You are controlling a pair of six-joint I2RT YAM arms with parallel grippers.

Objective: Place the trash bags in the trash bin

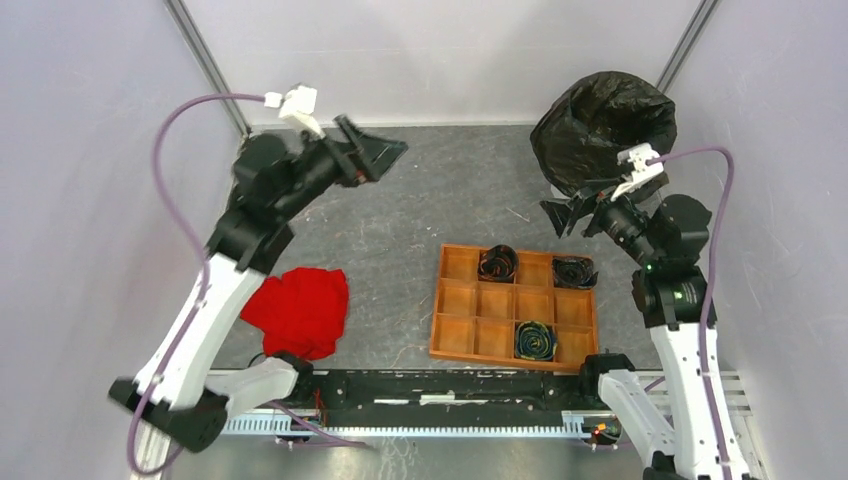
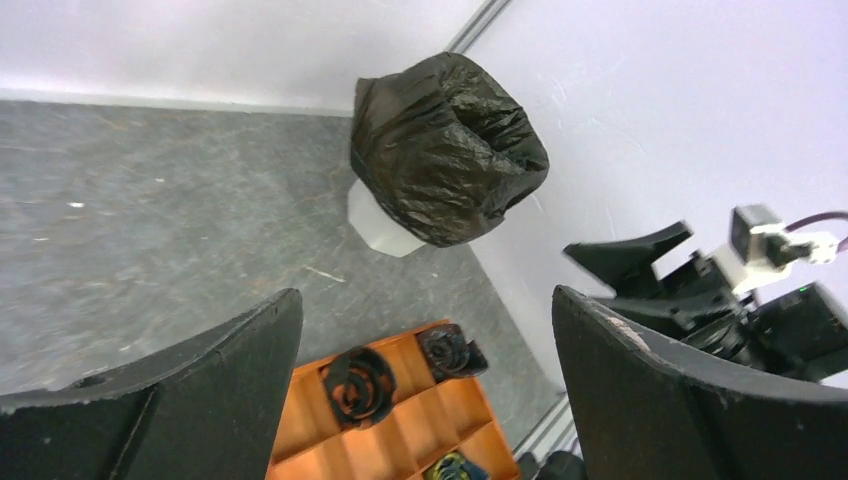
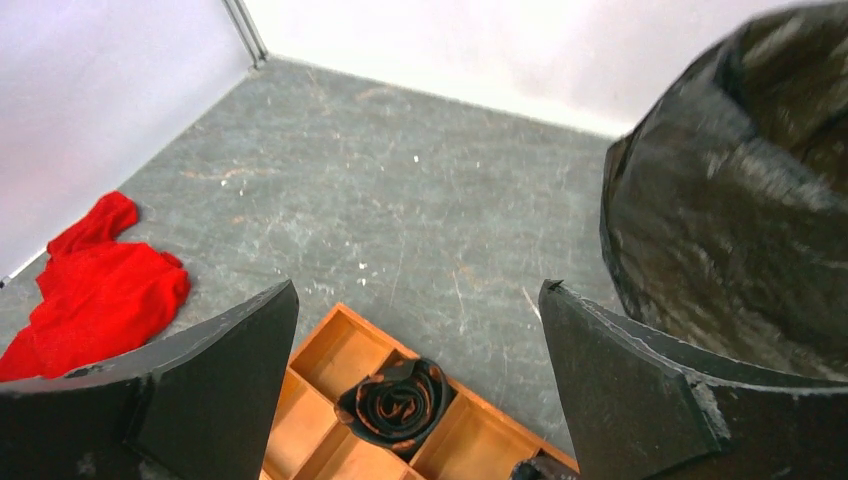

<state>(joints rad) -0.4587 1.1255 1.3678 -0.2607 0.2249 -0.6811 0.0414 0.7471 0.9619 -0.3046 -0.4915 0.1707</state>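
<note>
A black trash bag (image 1: 604,125) sits draped over the trash bin (image 2: 381,228) in the far right corner of the table (image 1: 440,190). It covers the rim and most of the walls, so only the bin's white base shows in the left wrist view. The plastic balloons upward in crinkled folds, with a hollow sinking in at the top, so it looks seated over the rim but not pressed down inside.

Three rolled trash bags (image 1: 497,263) lie in the orange-brown compartment tray (image 1: 455,335), near and right of centre. Two are in its far row and one is in its near row. A red cloth (image 1: 297,310) lies crumpled on the near left, well apart from the tray.

The left gripper (image 1: 372,146) hangs over the far left of the table, its fingers spread wide with nothing between them. The right gripper (image 1: 568,212) hovers between the tray and the bin, just beside the bag, and it too is spread and empty.

The film is likely very light, floppy and slick. It should crumple rather than resist and may slip out of a shallow pinch. Trapped air will probably make it spring back when pushed. On the draped bag, a bunched fold near the rim looks like a better hold than the broad, crinkled sides. A roll is firmer and would be best taken across its thickness from above, with the fingers dropping inside the compartment walls. A loose outer layer may unwind as the roll is lifted.
</note>
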